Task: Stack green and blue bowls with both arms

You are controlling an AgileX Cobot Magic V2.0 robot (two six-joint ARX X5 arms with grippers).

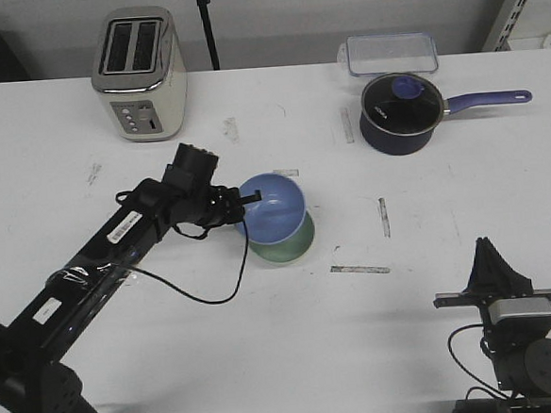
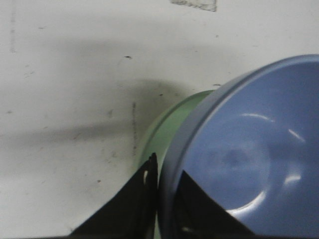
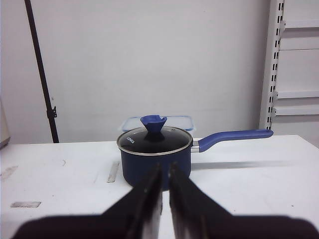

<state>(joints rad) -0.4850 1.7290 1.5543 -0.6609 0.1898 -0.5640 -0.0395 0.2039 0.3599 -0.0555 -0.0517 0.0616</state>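
The blue bowl [image 1: 274, 209] sits tilted over the pale green bowl [image 1: 288, 245] at the table's middle, overlapping most of it. My left gripper [image 1: 247, 202] is shut on the blue bowl's near-left rim, one finger inside and one outside. In the left wrist view the blue bowl [image 2: 249, 154] fills the lower right of the frame, the green bowl [image 2: 172, 124] peeks out beneath it, and the gripper [image 2: 167, 172] pinches the rim. My right gripper [image 1: 493, 257] rests at the front right, shut and empty, also seen in the right wrist view [image 3: 165, 169].
A toaster [image 1: 140, 74] stands at the back left. A dark blue lidded saucepan [image 1: 399, 113] with its handle pointing right and a clear container [image 1: 390, 54] are at the back right. Tape strips [image 1: 359, 270] mark the table.
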